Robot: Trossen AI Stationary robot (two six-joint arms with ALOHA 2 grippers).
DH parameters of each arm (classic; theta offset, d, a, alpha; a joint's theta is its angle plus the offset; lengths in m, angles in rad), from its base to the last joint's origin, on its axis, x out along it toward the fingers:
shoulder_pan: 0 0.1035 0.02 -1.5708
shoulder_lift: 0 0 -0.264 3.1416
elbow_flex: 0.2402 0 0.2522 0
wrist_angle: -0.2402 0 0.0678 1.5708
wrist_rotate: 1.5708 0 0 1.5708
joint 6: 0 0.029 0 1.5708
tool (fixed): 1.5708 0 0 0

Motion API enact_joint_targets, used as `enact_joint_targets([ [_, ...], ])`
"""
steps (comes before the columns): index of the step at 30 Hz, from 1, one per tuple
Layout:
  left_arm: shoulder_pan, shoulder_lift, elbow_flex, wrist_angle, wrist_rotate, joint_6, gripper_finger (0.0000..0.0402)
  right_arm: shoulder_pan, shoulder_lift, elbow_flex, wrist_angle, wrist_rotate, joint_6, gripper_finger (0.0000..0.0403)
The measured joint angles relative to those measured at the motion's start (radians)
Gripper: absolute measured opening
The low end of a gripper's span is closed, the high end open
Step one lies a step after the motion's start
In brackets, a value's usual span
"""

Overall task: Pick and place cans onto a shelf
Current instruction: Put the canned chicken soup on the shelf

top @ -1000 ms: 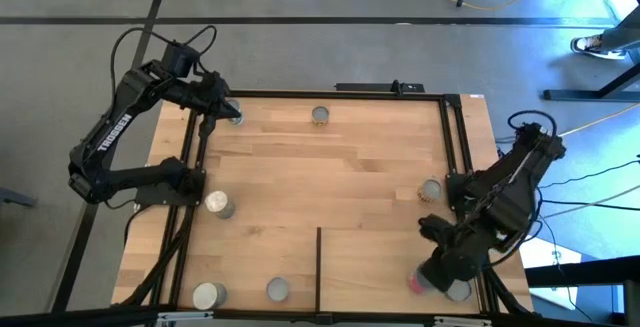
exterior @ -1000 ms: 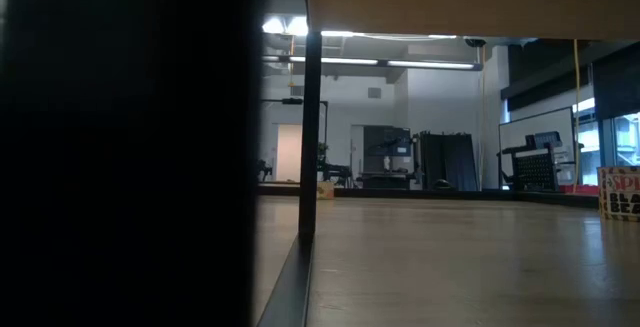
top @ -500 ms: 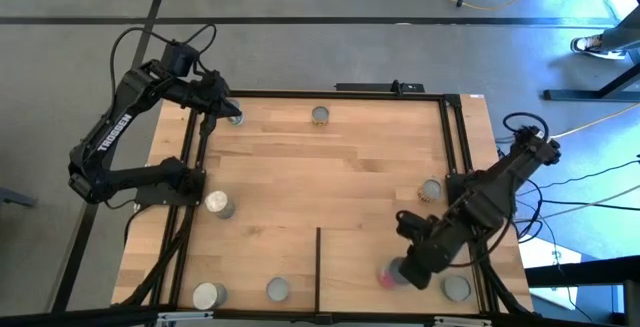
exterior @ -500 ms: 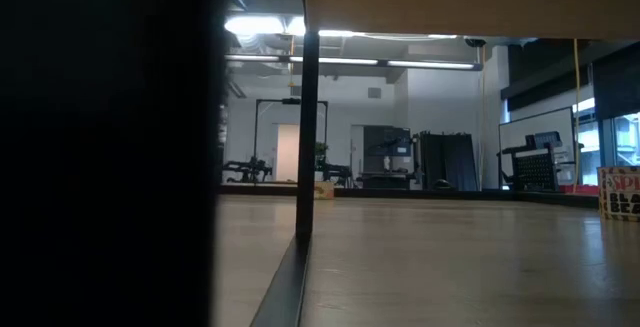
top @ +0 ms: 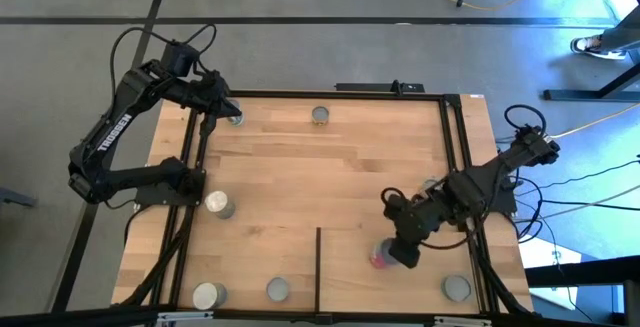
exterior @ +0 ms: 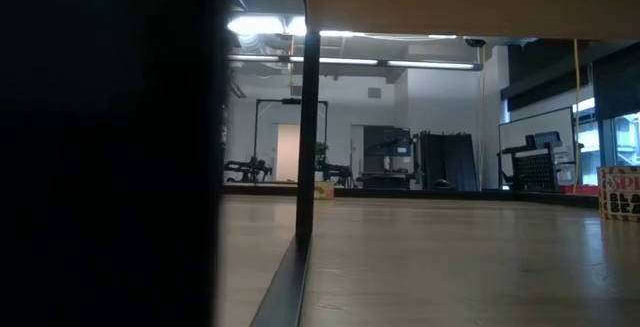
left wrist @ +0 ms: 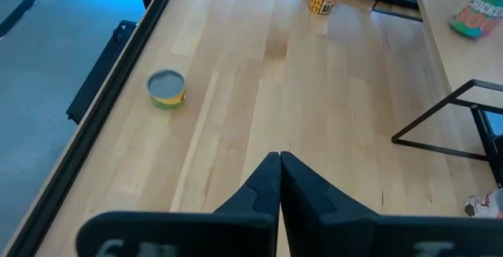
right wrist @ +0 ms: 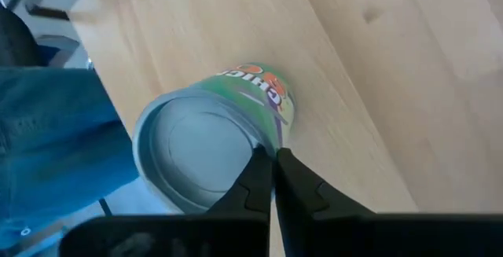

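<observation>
Shifting: right gripper (top: 400, 254) and red-pink can (top: 380, 258) have moved from lower-right corner toward lower centre.
Fingers: together, at the can's rim.
Meaning: placement pending.
Left gripper (top: 226, 111): together, upper left.

Seven cans (top: 277, 289) ring the tabletop (top: 330, 177) edges, one nearer the middle

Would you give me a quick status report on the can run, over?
Left gripper shut, idle at a left corner. Right gripper shut, tips at pink-sided can rim; grip unclear. Nearest other can apart, by the right edge.
</observation>
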Motion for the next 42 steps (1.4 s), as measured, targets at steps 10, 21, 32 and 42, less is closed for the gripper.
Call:
enact_joint_targets([
  [10,0.000,0.000,0.000,0.000,0.000,0.001,0.0000,0.057,-0.100,-0.001,-0.160,0.007,0.165,0.0006],
  [21,0.000,0.000,0.000,0.000,0.000,0.000,0.0000,0.218,-0.181,0.000,-0.351,0.008,0.440,0.0006],
  [32,0.000,0.000,0.000,0.000,0.000,-0.002,0.0000,0.357,-0.181,-0.001,-0.417,0.101,0.650,0.0006],
  [42,0.000,0.000,0.000,0.002,0.000,-0.006,0.0000,0.428,-0.187,-0.054,-0.403,0.118,0.763,0.0006],
])
